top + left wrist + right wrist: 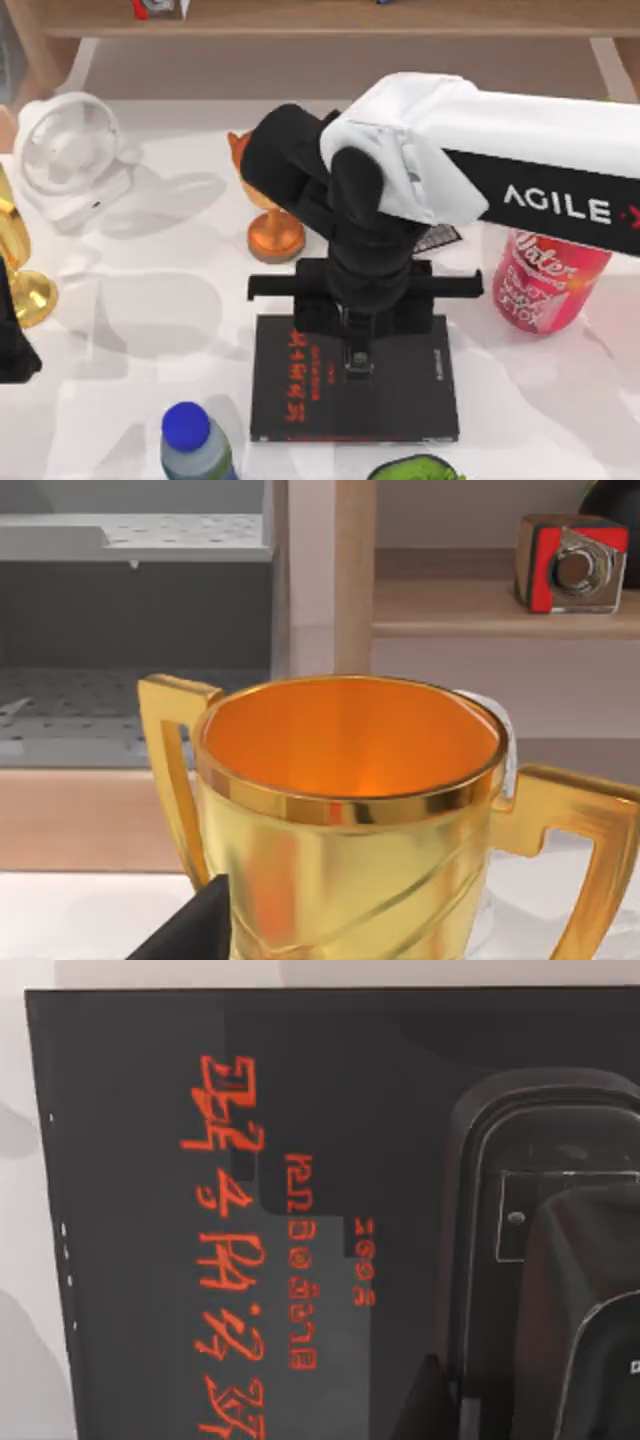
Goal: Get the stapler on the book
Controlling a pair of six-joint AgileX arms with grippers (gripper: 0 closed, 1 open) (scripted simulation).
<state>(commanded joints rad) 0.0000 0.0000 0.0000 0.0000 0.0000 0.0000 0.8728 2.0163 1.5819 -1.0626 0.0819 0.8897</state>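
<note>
The book (400, 390) lies flat at the front middle of the table, black with red lettering, and its cover (150, 1260) shows close up in the right wrist view. My right arm reaches in from the right, and its gripper (358, 352) hangs over the book's middle. A black stapler (560, 1160) with a rounded outline sits between its fingers, directly over the cover. I cannot tell whether the stapler touches the book. My left gripper (14, 350) stays at the table's left edge beside a gold trophy cup (350, 810).
An orange trophy (272, 225) stands just behind the book's left end. A small dark gridded device (438, 238) peeks out under the right arm. A red can (545, 285) stands right, a white fan (70, 155) back left, and a blue-capped bottle (192, 440) front left.
</note>
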